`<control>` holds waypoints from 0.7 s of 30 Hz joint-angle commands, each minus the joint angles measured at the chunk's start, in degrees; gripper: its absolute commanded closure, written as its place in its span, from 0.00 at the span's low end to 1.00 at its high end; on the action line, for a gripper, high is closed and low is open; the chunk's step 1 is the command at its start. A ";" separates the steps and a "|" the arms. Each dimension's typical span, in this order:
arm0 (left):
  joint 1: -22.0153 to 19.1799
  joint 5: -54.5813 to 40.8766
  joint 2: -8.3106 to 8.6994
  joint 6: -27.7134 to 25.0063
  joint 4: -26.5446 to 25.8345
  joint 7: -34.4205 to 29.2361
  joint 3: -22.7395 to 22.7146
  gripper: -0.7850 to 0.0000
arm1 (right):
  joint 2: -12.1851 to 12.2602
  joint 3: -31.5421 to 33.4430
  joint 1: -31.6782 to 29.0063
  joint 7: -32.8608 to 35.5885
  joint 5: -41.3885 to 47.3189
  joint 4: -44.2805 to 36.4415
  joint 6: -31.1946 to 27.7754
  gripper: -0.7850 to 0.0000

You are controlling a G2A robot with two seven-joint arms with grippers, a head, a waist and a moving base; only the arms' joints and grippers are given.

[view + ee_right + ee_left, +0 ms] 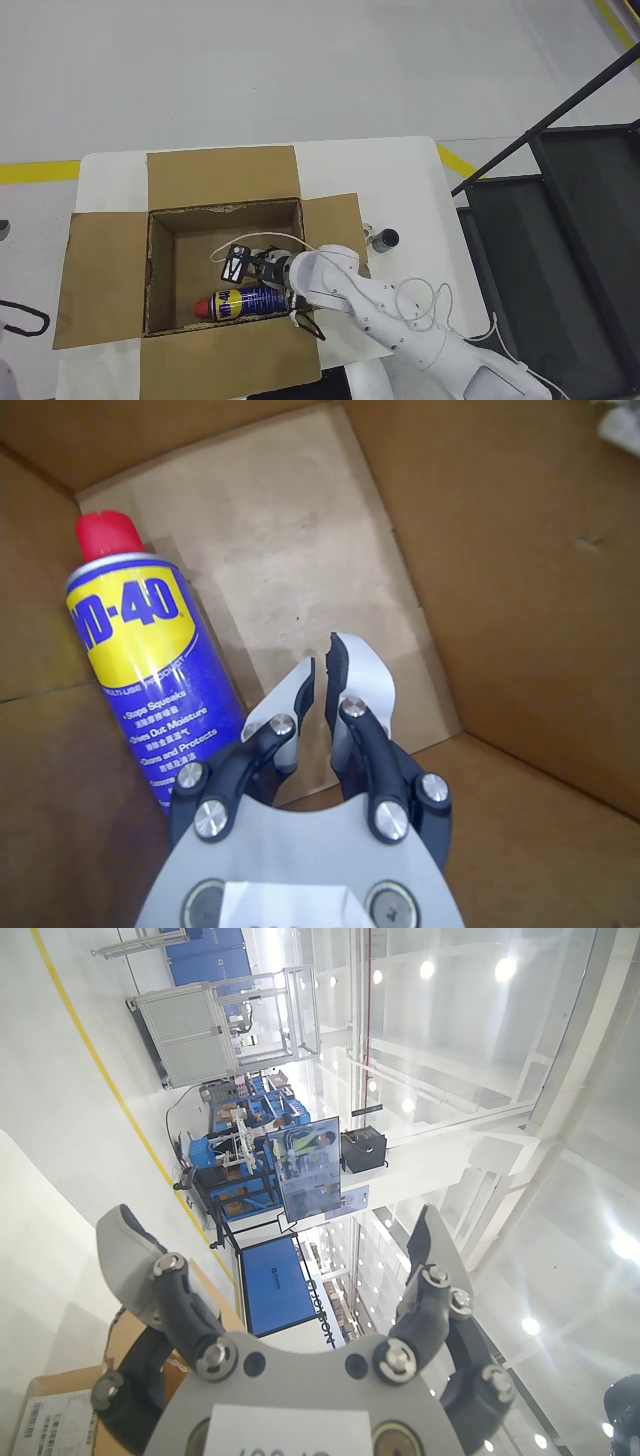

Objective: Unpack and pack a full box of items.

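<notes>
White surface (400, 170) before you carries an open brown cardboard box (225, 175); a blue-and-yellow, red-capped spray can (145, 640) lies along its near wall. Your right gripper (320, 662) hangs just beside it, fingers almost pressed together, empty; your left gripper (272, 1223) has its fingers spread.

This is a large industrial hall used as a robotics workshop. Beyond the left gripper (272, 1223) a yellow floor line (113, 1078) runs past aluminium-framed enclosures (185, 1035), blue workbenches (225, 1163) and a big monitor (310, 1168) on a stand. Above it is a high ceiling (450, 1028) with rows of lamps.
</notes>
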 commanded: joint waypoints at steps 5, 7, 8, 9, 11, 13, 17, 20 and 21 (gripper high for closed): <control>0.00 0.00 0.00 0.00 0.00 0.00 0.00 0.00 | -0.05 -0.06 -0.26 3.54 3.73 0.15 -1.74 0.98; 0.00 0.00 0.00 0.00 0.00 0.00 0.00 0.00 | -0.05 0.39 -0.28 4.93 6.61 -0.47 -2.39 0.98; 0.00 0.00 0.00 0.00 0.00 0.00 0.00 0.00 | -0.04 0.61 -0.23 5.28 7.46 -0.73 -2.46 0.96; 0.00 0.00 0.00 0.00 0.00 0.00 0.00 0.00 | -0.04 1.04 -0.15 5.37 8.61 -1.29 -2.34 0.95; 0.00 0.00 0.00 0.00 0.00 0.00 0.00 0.00 | 0.02 2.05 0.00 5.11 10.97 -2.64 -2.30 0.97; 0.00 0.00 0.00 0.00 0.00 0.00 0.00 0.00 | 0.15 3.04 0.00 4.56 13.15 -4.19 -2.81 0.99; 0.00 0.00 0.00 0.00 0.00 0.00 0.00 0.00 | 0.65 5.43 -0.67 4.47 17.23 -8.65 -3.90 1.00; 0.00 0.00 0.00 0.00 0.00 0.00 0.00 0.00 | 1.30 8.26 -1.81 5.05 20.53 -13.52 -4.54 0.98; 0.00 0.00 0.00 0.00 0.00 0.00 0.00 0.00 | 1.57 9.41 -2.38 5.14 21.44 -15.29 -4.78 0.97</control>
